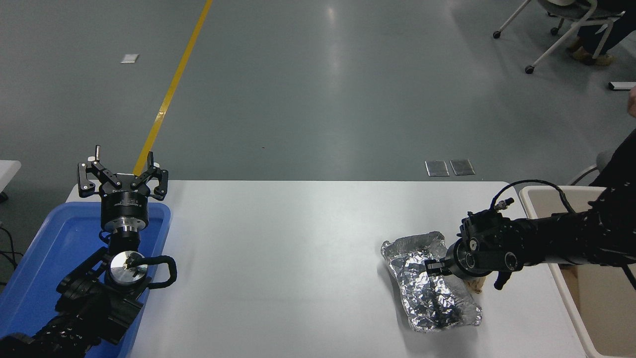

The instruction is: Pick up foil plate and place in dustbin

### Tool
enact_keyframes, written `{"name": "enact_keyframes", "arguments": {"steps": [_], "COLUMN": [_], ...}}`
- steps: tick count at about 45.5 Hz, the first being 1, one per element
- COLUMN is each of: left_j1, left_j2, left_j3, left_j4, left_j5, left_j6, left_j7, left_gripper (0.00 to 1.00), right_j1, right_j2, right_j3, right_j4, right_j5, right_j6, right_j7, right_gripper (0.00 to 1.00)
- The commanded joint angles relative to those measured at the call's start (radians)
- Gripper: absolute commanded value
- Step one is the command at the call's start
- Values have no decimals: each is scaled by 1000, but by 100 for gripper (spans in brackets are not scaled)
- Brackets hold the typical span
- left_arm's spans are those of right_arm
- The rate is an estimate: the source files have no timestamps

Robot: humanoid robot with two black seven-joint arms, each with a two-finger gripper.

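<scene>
The foil plate (422,283), shiny crinkled silver, lies on the white table (278,258) at the right. My right gripper (433,267) is low over the plate's right rim, at or just above the foil; its dark reflection shows in the foil. I cannot tell whether it touches or grips the plate. The cream-beige dustbin (534,196) stands at the table's right edge, under the right arm. My left gripper (121,171) is parked, open and empty, above the blue tray at the lower left.
A blue plastic tray (44,258) sits at the table's left edge. A crumpled brown paper ball (476,285) lies right of the plate, mostly hidden by my gripper. A person's sleeve (618,164) shows at the right edge; a wheeled chair (551,30) stands far back.
</scene>
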Motion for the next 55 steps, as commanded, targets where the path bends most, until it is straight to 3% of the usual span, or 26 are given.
{"name": "enact_keyframes", "arguments": {"steps": [1,12,24,42,55], "left_j1": [0,0,0,0,0], "left_j2": [0,0,0,0,2], "left_j3": [0,0,0,0,0], "left_j4": [0,0,0,0,0], "left_j5": [0,0,2,2,2], "left_j6": [0,0,0,0,0], "left_j7": [0,2,2,2,2], "left_gripper": [99,99,99,99,99], "right_j1": [-9,11,164,710,1141], "right_j2": [-1,-18,-112,-294,-334], "right_j3": [8,0,-40,-247,-428], "right_j4": [-6,-1,106,445,565], "right_j5": [-2,5,17,60,95], "right_j6": [-6,-5,29,167,360], "right_j7": [0,0,-1,-1,0], "right_gripper": [0,0,0,0,0]}}
